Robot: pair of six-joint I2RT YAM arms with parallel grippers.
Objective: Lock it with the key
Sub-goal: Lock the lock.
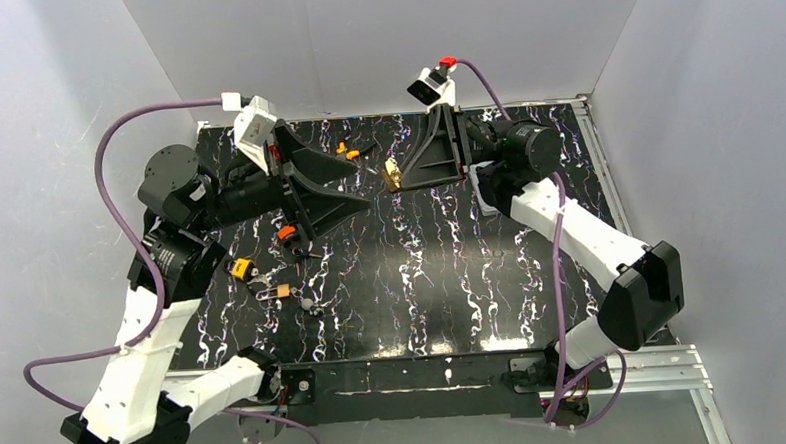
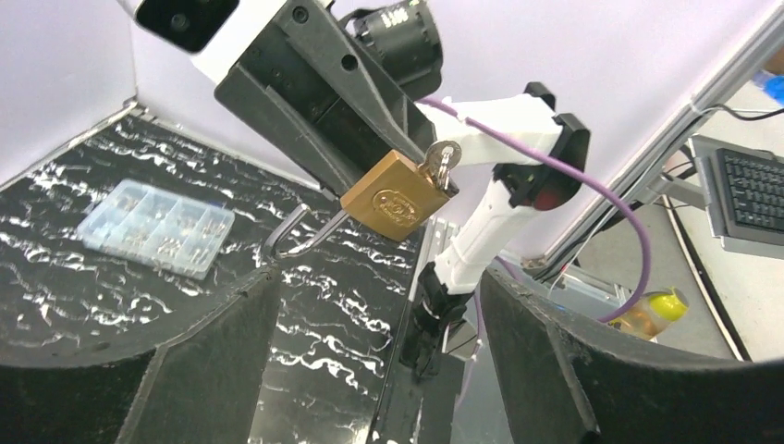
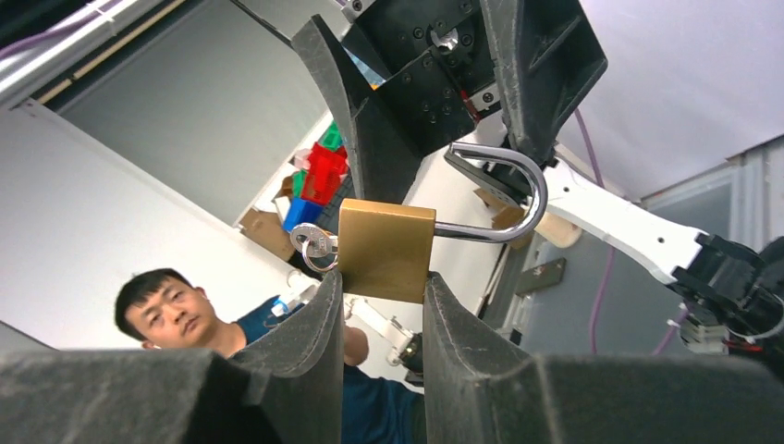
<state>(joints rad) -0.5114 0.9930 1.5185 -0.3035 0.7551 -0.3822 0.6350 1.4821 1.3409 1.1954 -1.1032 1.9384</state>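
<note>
Right wrist view: the right hand (image 3: 381,282) clamps the brass padlock (image 3: 385,250), shackle (image 3: 518,199) swung open at 3 o'clock, key (image 3: 314,246) in at 9 o'clock. The top view places it aloft near the desk's (image 1: 452,279) far edge, 12 o'clock, with the left hand (image 1: 356,189) spread wide just beside it.

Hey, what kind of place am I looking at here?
Probably a robotics lab test cell: white panels box in a black marbled table, and past them the wrist views show a computer keyboard and a person looking on.

The padlock (image 3: 385,250) looks matt brass, its shackle (image 3: 476,232) polished metal.
</note>
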